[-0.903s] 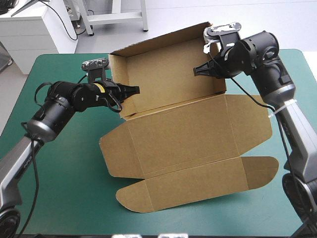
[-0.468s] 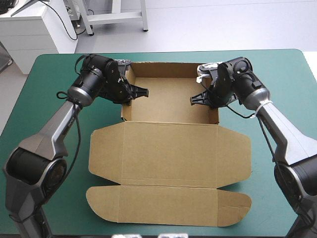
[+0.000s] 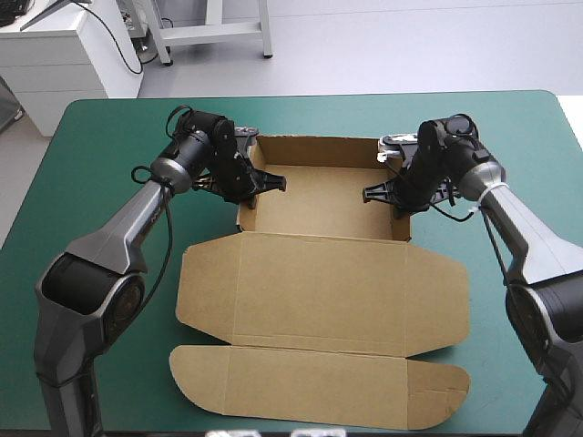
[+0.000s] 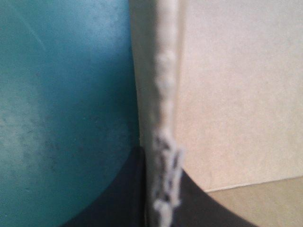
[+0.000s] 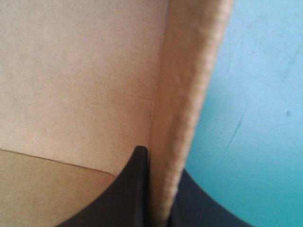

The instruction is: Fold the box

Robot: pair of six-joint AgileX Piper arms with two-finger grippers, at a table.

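Note:
The brown box (image 3: 323, 196) stands on the table as an open tray, its walls raised. Its lid (image 3: 319, 291) lies flat toward the front, ending in a rounded flap (image 3: 319, 387). My left gripper (image 3: 264, 182) is shut on the tray's left wall, one finger inside and one outside. In the left wrist view that wall's edge (image 4: 165, 109) runs up between the black fingers (image 4: 163, 194). My right gripper (image 3: 378, 193) is shut on the right wall in the same way. The right wall's edge (image 5: 189, 94) shows between that gripper's fingers (image 5: 158, 189).
The teal-green cover (image 3: 91, 155) shows on both sides of the box and beyond its far wall. The rounded flap reaches close to the table's front edge. Both arms stretch toward the far half of the table.
Earlier the tray part was tipped up off the table and skewed. Now it lies flat and square, with both grippers lower on its side walls. The box has since slid slightly right.

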